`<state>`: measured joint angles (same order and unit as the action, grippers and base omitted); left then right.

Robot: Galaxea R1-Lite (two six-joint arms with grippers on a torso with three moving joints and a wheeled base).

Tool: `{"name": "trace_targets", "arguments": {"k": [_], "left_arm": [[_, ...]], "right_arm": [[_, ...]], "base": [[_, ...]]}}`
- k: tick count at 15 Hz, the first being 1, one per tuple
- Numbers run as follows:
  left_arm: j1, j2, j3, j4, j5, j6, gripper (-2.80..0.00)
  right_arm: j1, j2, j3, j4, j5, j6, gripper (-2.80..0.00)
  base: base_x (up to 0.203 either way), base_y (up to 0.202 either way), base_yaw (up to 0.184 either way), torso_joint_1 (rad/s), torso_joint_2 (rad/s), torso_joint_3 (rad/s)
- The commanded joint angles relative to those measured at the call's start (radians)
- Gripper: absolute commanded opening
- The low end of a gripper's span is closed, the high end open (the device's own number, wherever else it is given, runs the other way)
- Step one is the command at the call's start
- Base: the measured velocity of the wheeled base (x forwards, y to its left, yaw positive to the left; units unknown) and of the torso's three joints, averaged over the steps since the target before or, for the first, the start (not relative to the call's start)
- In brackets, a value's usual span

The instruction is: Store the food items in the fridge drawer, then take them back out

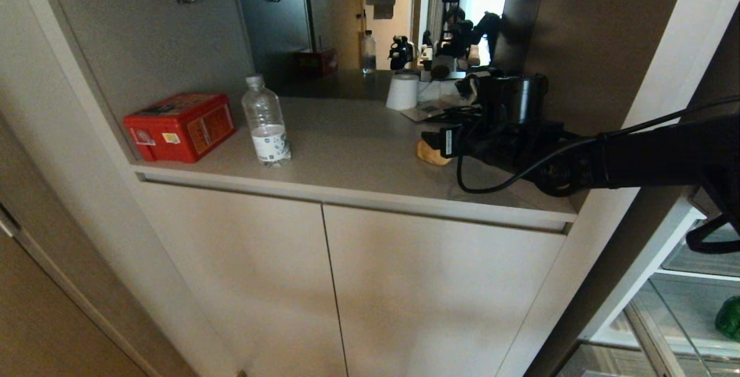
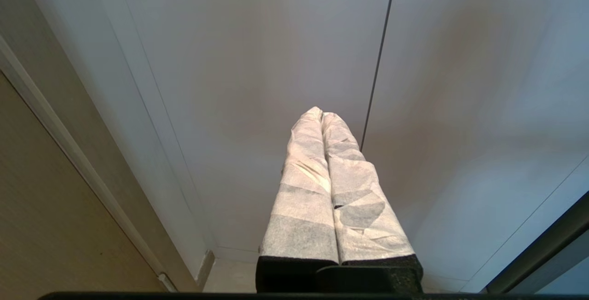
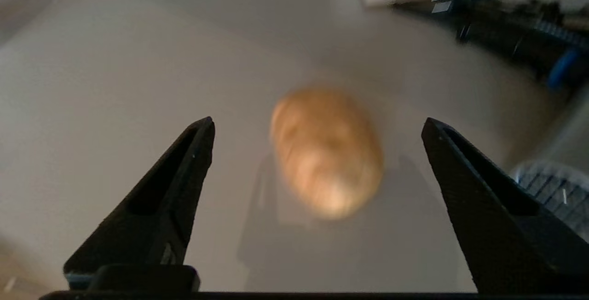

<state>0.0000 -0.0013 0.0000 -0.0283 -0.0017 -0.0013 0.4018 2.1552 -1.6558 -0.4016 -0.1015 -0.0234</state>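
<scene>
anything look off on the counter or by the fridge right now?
Nothing spilled or damaged. The water bottle and red tin stand upright on the counter. The golden-brown lump lies loose between the right gripper's open jaws. The green pepper sits in the open fridge.

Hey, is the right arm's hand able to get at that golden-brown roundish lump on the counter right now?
Probably yes: the right hand is open just above the golden-brown roundish lump, one finger either side, nothing between them on the grey counter.
</scene>
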Motion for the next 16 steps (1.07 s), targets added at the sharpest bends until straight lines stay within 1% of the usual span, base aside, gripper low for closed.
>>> {"name": "trace_targets", "arguments": {"k": [1, 4, 8, 16], "left_arm": [[0.000, 0.000, 0.011, -0.001, 0.000, 0.000, -2.80], [0.000, 0.000, 0.011, -0.001, 0.000, 0.000, -2.80], [0.000, 0.000, 0.011, -0.001, 0.000, 0.000, -2.80], [0.000, 0.000, 0.011, -0.001, 0.000, 0.000, -2.80]], "right_arm": [[-0.020, 0.072, -0.059, -0.011, -0.001, 0.001, 0.00], [-0.022, 0.099, -0.099, -0.017, 0.000, 0.002, 0.00], [-0.021, 0.140, -0.105, -0.118, -0.003, 0.000, 0.00], [-0.021, 0.185, -0.102, -0.144, -0.003, 0.000, 0.00]], "base": [[0.000, 0.000, 0.000, 0.000, 0.00, 0.000], [0.000, 0.000, 0.000, 0.000, 0.00, 0.000], [0.000, 0.000, 0.000, 0.000, 0.00, 0.000], [0.000, 0.000, 0.000, 0.000, 0.00, 0.000]]}}
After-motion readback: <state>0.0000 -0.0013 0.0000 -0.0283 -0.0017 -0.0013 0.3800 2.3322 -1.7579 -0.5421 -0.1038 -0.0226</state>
